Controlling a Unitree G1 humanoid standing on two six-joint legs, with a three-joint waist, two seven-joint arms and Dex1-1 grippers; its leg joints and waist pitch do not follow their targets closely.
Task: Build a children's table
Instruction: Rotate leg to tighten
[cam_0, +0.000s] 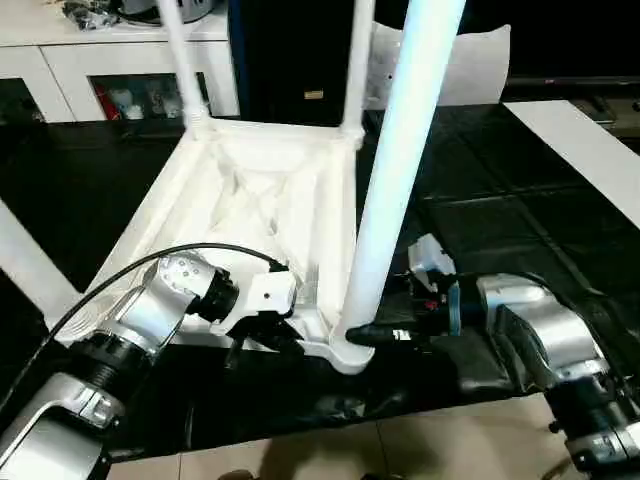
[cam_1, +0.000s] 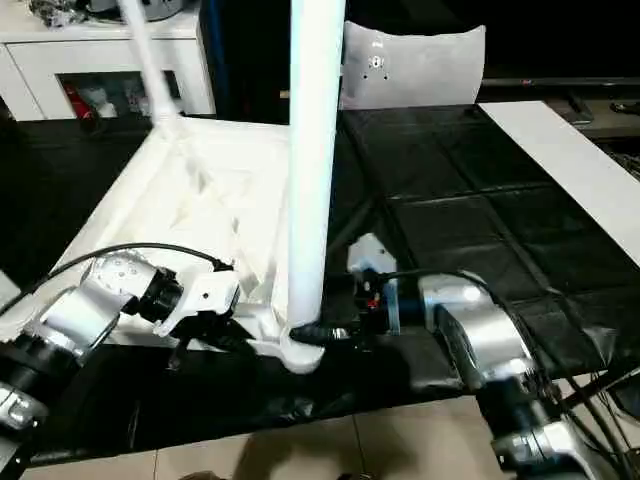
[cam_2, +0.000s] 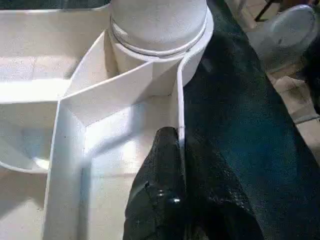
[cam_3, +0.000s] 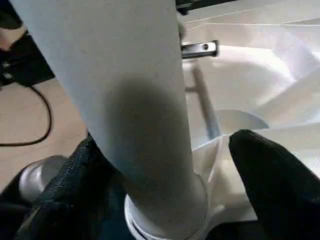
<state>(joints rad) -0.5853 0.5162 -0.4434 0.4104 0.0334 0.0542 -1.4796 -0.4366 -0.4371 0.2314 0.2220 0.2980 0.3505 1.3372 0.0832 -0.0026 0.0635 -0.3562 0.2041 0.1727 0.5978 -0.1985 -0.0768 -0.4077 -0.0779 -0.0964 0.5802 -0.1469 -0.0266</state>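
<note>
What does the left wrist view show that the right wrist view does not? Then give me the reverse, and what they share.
Left wrist view: the left gripper, jaws closed on the tabletop at its thin rim wall, with the inner ribs on one side and the black mat on the other.
Right wrist view: the right gripper, jaws open astride the leg, with a cable on the floor behind.
Both: that leg's base seated in the corner socket.
</note>
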